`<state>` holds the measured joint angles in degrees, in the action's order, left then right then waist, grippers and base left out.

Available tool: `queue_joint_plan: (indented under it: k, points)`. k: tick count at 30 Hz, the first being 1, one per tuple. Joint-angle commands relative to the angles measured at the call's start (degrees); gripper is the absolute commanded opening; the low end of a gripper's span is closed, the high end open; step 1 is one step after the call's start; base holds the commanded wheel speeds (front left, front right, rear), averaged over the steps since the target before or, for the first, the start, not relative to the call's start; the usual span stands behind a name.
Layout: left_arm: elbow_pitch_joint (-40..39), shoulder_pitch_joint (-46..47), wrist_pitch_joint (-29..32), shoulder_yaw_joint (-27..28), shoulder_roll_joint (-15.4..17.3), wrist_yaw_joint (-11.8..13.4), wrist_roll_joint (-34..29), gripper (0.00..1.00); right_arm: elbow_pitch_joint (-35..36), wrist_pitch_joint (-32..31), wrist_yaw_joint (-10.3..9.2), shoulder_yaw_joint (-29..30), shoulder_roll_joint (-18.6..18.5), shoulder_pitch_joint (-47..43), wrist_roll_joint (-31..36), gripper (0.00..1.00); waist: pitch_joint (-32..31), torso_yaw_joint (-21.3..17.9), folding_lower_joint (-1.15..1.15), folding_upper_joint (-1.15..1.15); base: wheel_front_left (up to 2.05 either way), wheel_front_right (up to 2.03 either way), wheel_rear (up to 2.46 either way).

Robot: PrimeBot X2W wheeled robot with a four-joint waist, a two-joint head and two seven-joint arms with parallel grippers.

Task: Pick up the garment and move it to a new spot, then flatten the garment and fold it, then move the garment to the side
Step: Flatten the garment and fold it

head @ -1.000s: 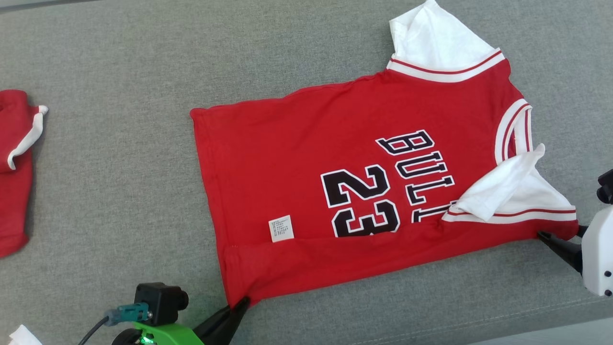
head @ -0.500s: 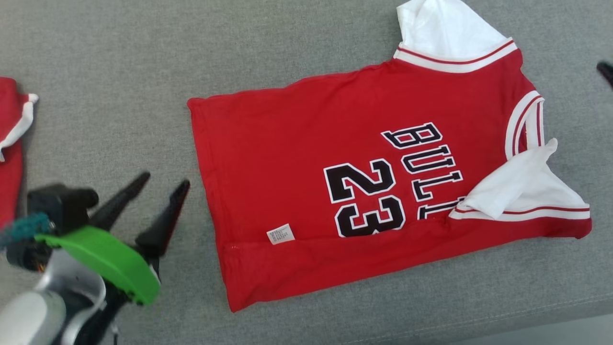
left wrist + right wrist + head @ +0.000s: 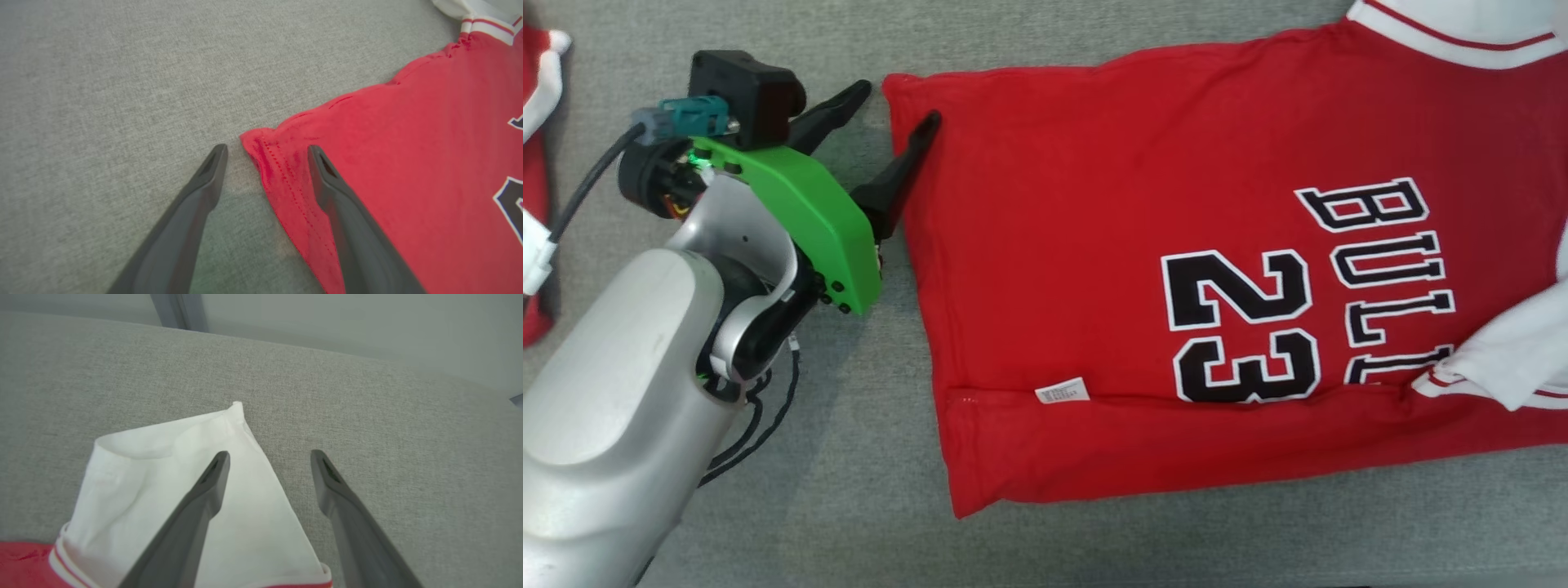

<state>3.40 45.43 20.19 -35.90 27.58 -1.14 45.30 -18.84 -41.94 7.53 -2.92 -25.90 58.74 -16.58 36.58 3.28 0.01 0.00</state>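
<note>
- I see the red Bulls jersey (image 3: 1094,269) lying flat on the grey upholstered surface (image 3: 849,506), front up, collar end toward the right of the head view and hem toward the left.
- The black "23" (image 3: 1245,327) and the "BULL" lettering (image 3: 1380,269) read sideways from where I sit.
- The near long edge of the jersey is folded over onto the front. A small white label (image 3: 1062,392) sits right at that crease.
- A white sleeve (image 3: 1519,359) lies folded across the lower right of the chest.
- My left pincer (image 3: 897,102) is at the far hem corner with its fingers spread apart and nothing clamped.
- In the left wrist view the left pincer (image 3: 267,150) straddles that corner of the jersey (image 3: 408,163): one finger is over bare grey cloth, the other over the red hem. I cannot tell whether either finger touches the fabric.
- The silver left forearm (image 3: 621,392) and its green bracket (image 3: 809,220) reach in from the lower left.
- My right pincer (image 3: 270,454) is also spread wide and empty. One finger hangs over the other white sleeve (image 3: 163,477), the other over bare upholstery.
- A second red garment (image 3: 533,171) with white trim lies at the far left edge, well apart from the jersey.
</note>
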Motion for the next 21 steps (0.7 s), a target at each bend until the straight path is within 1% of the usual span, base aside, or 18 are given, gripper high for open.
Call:
queue_joint_plan:
  k: [1, 5, 7, 12, 13, 14, 15, 16, 18, 19, 20, 21]
  points:
    - [0.8, 1.1, 0.1, -0.5, -1.1, -0.8, 0.3, 1.0, -2.1, 1.0, -0.08, -0.1, 0.2, 1.1, 1.0, 1.0, 3.5, 4.6, -0.01, 0.0, 0.0, 0.0, 0.0]
    - [2.0, 1.9, 0.5, -1.6, -2.8, -2.3, 1.4, 1.0, -7.0, 3.6, -0.08, -1.1, 0.9, 2.5, 1.9, 1.0, 3.4, 4.8, -0.01, 0.0, 0.0, 0.0, 0.0]
    - [2.5, 2.3, 0.7, -2.3, -3.1, -2.8, 1.3, 1.0, -9.1, 4.5, -0.08, -1.8, 1.1, 2.9, 2.3, 1.0, 3.3, 4.8, -0.01, 0.0, 0.0, 0.0, 0.0]
    - [4.0, 3.3, 0.5, -3.0, -3.8, -3.2, 0.7, 1.0, -13.0, 5.3, -0.04, -3.3, 1.8, 3.9, 1.3, 1.0, 2.9, 4.2, -0.01, 0.0, 0.0, 0.0, 0.0]
    - [4.2, 3.7, 0.4, -3.2, -4.1, -3.4, 0.7, 1.0, -13.7, 5.4, -0.03, -3.6, 2.0, 4.1, 1.2, 0.75, 2.9, 4.1, -0.01, 0.0, 0.0, 0.0, 0.0]
    - [4.3, 4.0, 0.4, -3.4, -4.2, -3.5, 0.5, 1.0, -14.3, 5.5, -0.04, -3.7, 2.1, 4.2, 1.1, 0.44, 2.8, 4.0, -0.01, 0.0, 0.0, 0.0, 0.0]
    - [4.7, 4.4, 0.2, -3.5, -4.4, -3.7, 0.4, 1.0, -14.9, 5.6, -0.04, -3.9, 2.1, 4.1, 1.1, 0.29, 2.7, 3.8, -0.01, 0.0, 0.0, 0.0, 0.0]
    - [5.2, 4.7, 0.2, -3.7, -4.6, -3.8, 0.4, 1.0, -15.6, 5.9, -0.05, -4.0, 2.3, 4.1, 1.0, 0.0, 2.5, 3.7, -0.01, 0.0, 0.0, 0.0, 0.0]
    - [6.1, 5.5, 0.3, -4.3, -5.0, -4.0, -0.1, 1.0, -16.6, 6.8, -0.09, -3.6, 3.0, 4.2, 0.6, 0.0, 2.3, 3.3, -0.01, 0.0, 0.0, 0.0, 0.0]
    - [6.5, 5.8, 0.1, -4.3, -5.3, -3.9, -0.1, 0.44, -16.6, 8.1, -0.09, -3.4, 3.4, 4.4, 0.4, 0.0, 2.3, 3.1, -0.01, 0.0, 0.0, 0.0, 0.0]
    - [6.9, 6.2, -0.4, -4.1, -5.4, -3.8, -0.4, 0.0, -16.6, 9.9, -0.09, -2.7, 3.7, 5.1, 0.4, 0.0, 2.2, 2.8, -0.01, 0.0, 0.0, 0.0, 0.0]
    - [7.1, 6.4, -0.6, -4.1, -5.5, -3.8, -0.5, 0.0, -16.5, 11.2, -0.09, -2.7, 3.9, 5.5, 0.6, 0.0, 2.1, 2.6, -0.01, 0.0, 0.0, 0.0, 0.0]
